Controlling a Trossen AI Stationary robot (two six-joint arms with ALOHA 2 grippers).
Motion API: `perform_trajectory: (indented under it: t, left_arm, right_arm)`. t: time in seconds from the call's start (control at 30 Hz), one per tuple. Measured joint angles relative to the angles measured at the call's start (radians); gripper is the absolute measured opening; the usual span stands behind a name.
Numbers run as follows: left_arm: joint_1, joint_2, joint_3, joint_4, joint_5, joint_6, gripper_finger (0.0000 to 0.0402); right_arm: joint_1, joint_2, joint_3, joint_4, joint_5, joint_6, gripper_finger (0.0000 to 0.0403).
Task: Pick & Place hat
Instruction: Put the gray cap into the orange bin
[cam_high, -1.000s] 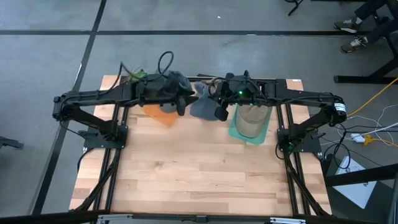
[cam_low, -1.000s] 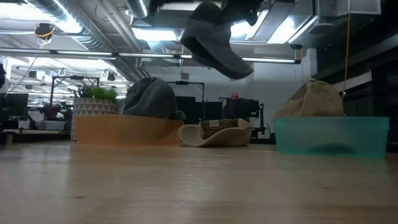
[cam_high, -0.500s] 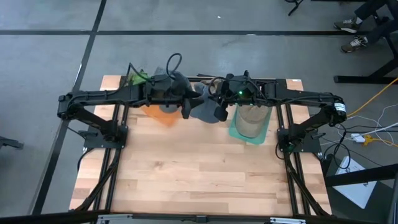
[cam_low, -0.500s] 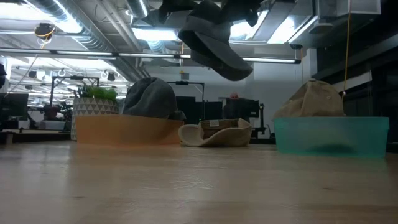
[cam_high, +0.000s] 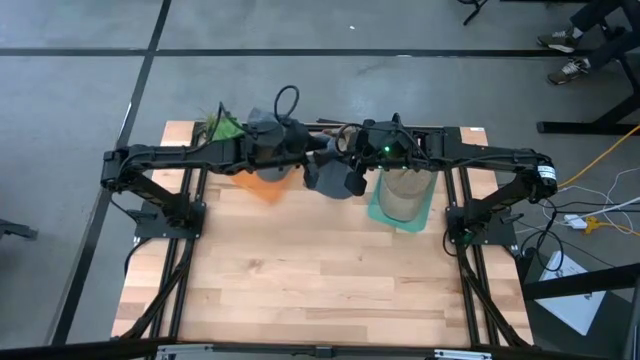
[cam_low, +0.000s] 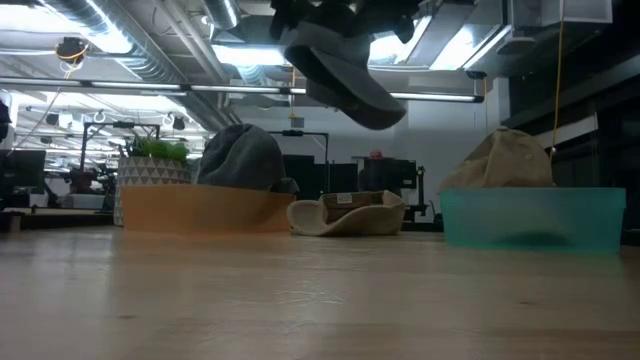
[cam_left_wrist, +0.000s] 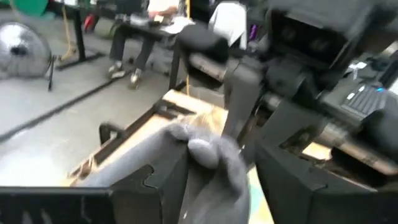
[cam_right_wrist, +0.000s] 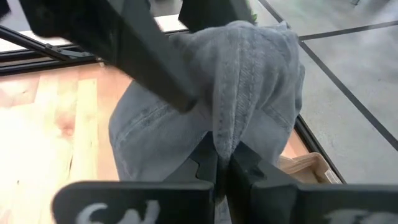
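The floor (cam_high: 80, 80) around the wooden desk (cam_high: 320, 280) is grey concrete with dark lines across it. Cables (cam_high: 600, 190) lie on it beside the desk, yellow and white. In the low view the ceiling carries long lamps (cam_low: 260, 55) and pipes (cam_low: 150, 40). A potted plant (cam_low: 152, 165) stands far behind.

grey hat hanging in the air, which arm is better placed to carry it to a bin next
Left, probably. The right end effector is pinched shut on a fold of the soft grey fabric hat, and sits beside the teal plastic bin. The left end effector already straddles the hat, its fingers apart, on the side of the orange bin with the other grey hat.
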Motion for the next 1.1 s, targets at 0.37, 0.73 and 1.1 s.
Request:
perform_trajectory:
  t: [0.37, 0.73, 1.1]
  left_arm:
    - [0.003, -0.001, 0.0, -0.015, 0.0, -0.039, 0.0053]
    - [0.009, -0.001, 0.0, -0.066, -0.01, -0.086, 0.0024]
    - [0.006, -0.086, 0.0, -0.306, 0.005, -0.041, 0.0018]
  right_arm:
    - [0.0, 0.0, 0.0, 0.0, 0.0, 0.0, 0.0013]
    - [0.0, 0.0, 0.0, -0.003, -0.007, 0.044, 0.0055]
    - [0.0, -0.001, 0.0, -0.118, -0.009, 0.045, 0.02]
